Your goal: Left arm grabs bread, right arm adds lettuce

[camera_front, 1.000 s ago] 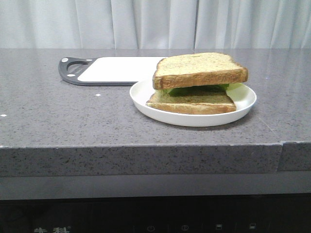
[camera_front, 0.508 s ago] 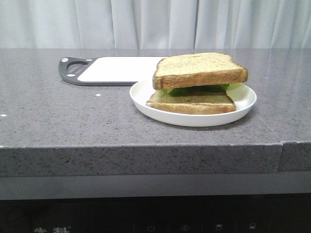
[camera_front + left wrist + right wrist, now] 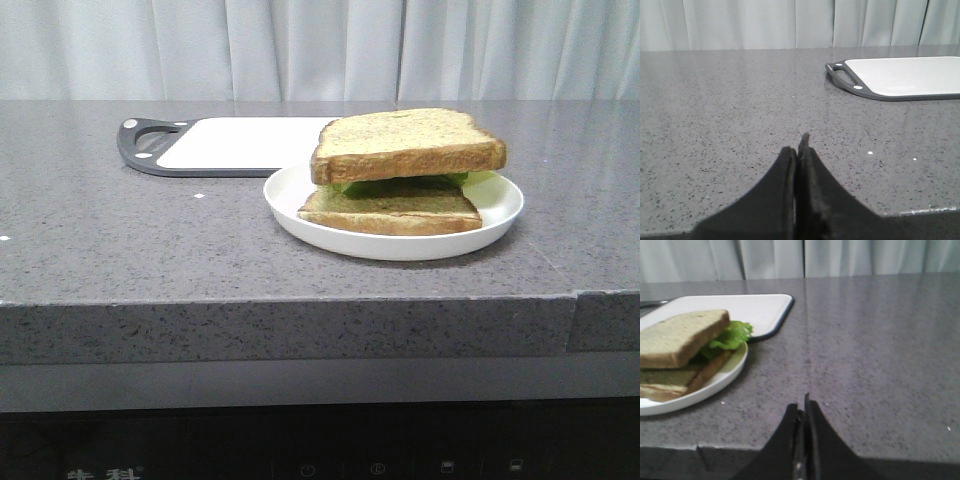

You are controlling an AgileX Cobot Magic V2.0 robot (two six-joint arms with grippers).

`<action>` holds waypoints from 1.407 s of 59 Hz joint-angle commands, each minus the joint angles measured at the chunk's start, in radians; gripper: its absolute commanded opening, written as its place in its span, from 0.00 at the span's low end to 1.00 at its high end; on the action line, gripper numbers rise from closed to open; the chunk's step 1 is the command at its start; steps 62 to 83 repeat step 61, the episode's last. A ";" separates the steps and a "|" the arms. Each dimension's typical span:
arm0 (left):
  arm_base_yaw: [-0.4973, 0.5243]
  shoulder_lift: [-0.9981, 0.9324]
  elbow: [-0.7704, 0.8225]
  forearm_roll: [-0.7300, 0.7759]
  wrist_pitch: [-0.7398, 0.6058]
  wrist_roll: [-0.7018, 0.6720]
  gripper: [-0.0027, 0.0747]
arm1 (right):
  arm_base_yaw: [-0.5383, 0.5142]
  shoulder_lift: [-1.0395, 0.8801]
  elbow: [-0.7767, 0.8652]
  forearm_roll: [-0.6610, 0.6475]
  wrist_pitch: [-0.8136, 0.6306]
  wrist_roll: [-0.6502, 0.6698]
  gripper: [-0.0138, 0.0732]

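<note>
A white plate (image 3: 500,215) on the grey counter holds a stack: a thin toast slice (image 3: 390,207), the green lettuce (image 3: 375,186) and the thick bread (image 3: 405,143) on top. The stack shows in the right wrist view too, with the bread (image 3: 677,337), the lettuce (image 3: 731,335) and the plate (image 3: 732,369). My left gripper (image 3: 797,145) is shut and empty, low over the counter's front edge, far from the plate. My right gripper (image 3: 801,405) is shut and empty near the front edge, right of the plate. Neither arm shows in the front view.
A white cutting board with a dark rim and handle (image 3: 235,143) lies behind and left of the plate; it also shows in the left wrist view (image 3: 905,76) and the right wrist view (image 3: 760,307). A pale curtain hangs behind the counter.
The whole front view has shifted a few pixels to the left; the sandwich, plate and board keep their places relative to each other.
</note>
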 commanded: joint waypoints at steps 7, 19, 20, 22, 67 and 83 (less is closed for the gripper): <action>0.003 -0.019 0.006 -0.010 -0.084 -0.011 0.01 | -0.045 -0.093 0.072 -0.020 -0.099 0.015 0.09; 0.003 -0.017 0.006 -0.010 -0.084 -0.011 0.01 | -0.045 -0.090 0.079 -0.028 -0.080 0.015 0.09; 0.003 -0.017 0.006 -0.010 -0.084 -0.011 0.01 | -0.045 -0.090 0.079 -0.028 -0.080 0.015 0.09; 0.003 -0.017 0.006 -0.010 -0.084 -0.011 0.01 | -0.045 -0.090 0.079 -0.028 -0.080 0.015 0.09; 0.003 -0.017 0.006 -0.010 -0.084 -0.011 0.01 | -0.045 -0.090 0.079 -0.028 -0.078 0.015 0.09; 0.003 -0.017 0.006 -0.010 -0.084 -0.011 0.01 | -0.045 -0.090 0.079 -0.028 -0.078 0.015 0.09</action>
